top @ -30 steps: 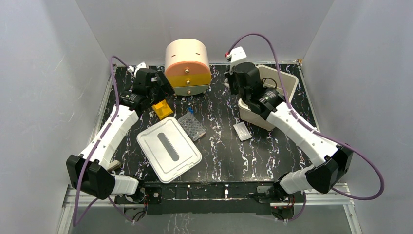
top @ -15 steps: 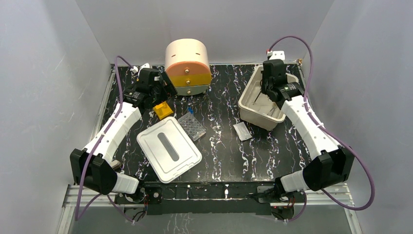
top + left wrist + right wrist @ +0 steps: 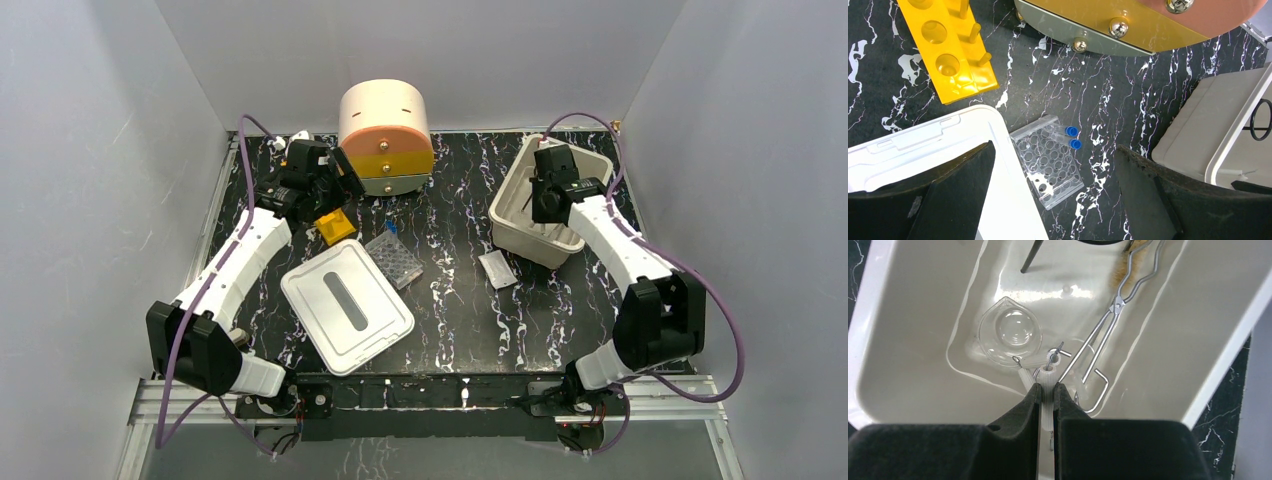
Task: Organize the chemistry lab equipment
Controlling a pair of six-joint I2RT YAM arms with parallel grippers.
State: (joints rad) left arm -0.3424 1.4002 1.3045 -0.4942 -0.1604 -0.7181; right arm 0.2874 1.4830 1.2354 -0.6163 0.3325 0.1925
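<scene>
Right gripper [image 3: 1047,387]: jaws drawn nearly together, pinching a white ceramic tube of the wire-framed white triangle [image 3: 1049,372] between the finger pads. The hold is confirmed in the right wrist view only. From the top camera the fingertips are sunk inside the white rectangular plastic bin [image 3: 505,210] at the table's far right, and the grip cannot be made out. The triangle sits low in the bin, just beside a clear round glass dish with a pouring lip [image 3: 1010,335] and against the loop handles of a pair of metal wire tongs [image 3: 1103,332]. Tan bristles of a small brush [image 3: 1120,277] lie farther up the bin floor. Left gripper [image 3: 1054,149]: jaws spread wide, holding nothing, poised above the black marbled table [image 3: 450,300]. Its wrist view shows two blue-capped tubes [image 3: 1073,137] lying on the clear plastic well plate [image 3: 1050,170] directly beneath. The yellow plastic rack with holes and pegs [image 3: 948,55] lies to one side. The flat white lid with a grey slot [image 3: 347,305] touches the plate's edge. The round peach, orange and yellow drawer unit [image 3: 385,135] stands at the far edge.
</scene>
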